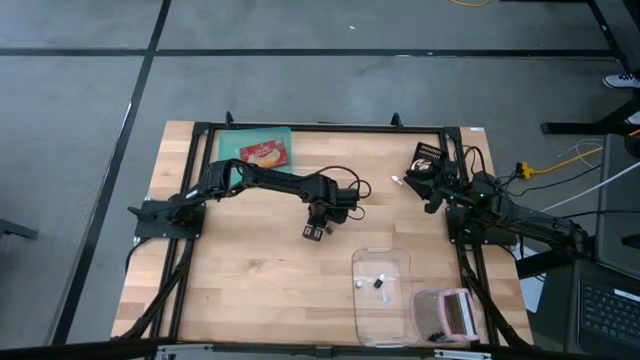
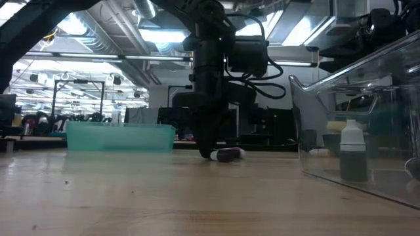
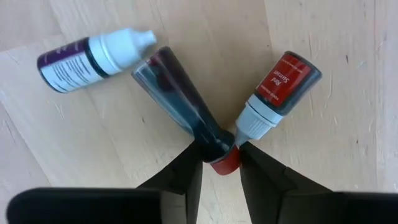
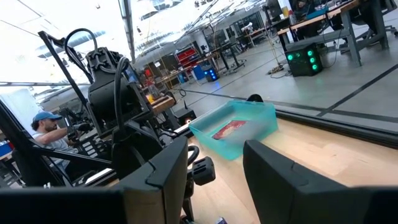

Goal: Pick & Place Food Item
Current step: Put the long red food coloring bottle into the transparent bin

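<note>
Now my left claw [image 3: 219,163] sits at counter [image 1: 250,280] centre, its fingers part open around the red cap of a dark bottle [image 3: 180,102] lying flat between a purple-label bottle [image 3: 90,59] and a red-label bottle [image 3: 280,90]. My right claw [image 4: 214,165] waits spread at the counter's three o'clock edge.

The pale wooden worktop [image 1: 260,270] carries three small dropper bottles under the left hand [image 3: 219,163]: a dark one with a red cap [image 3: 180,99] between its fingers, a red-labelled one [image 3: 277,93] just beside, a purple-labelled one [image 3: 93,59] on the other side. A teal tray [image 1: 255,150] and a clear bin [image 1: 385,300] lie farther off.
</note>
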`<state>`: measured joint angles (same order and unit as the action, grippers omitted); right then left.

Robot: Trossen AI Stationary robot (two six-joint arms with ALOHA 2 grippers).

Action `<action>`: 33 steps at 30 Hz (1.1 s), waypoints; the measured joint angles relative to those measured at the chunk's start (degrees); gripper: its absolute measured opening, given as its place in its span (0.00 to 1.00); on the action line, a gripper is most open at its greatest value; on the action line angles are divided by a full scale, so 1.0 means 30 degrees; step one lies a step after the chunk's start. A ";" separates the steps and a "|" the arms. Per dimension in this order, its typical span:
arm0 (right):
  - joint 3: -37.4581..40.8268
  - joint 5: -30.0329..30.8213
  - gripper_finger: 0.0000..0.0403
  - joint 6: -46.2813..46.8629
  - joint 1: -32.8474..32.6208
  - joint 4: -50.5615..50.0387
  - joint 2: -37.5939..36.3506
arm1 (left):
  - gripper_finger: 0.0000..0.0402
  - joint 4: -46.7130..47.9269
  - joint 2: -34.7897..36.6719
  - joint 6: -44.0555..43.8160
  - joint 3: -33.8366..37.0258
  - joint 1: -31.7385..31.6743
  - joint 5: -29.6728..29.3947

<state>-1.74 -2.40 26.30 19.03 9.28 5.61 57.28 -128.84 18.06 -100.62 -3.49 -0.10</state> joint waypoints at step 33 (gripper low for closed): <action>0.0000 -0.0049 0.39 0.0007 0.0015 -0.0153 0.0000 | 0.54 0.0191 0.0444 -0.0829 -0.1843 -0.0458 0.0874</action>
<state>-1.74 -2.55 26.33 19.07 8.82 5.61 57.85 -127.50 15.58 -106.15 -4.86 2.52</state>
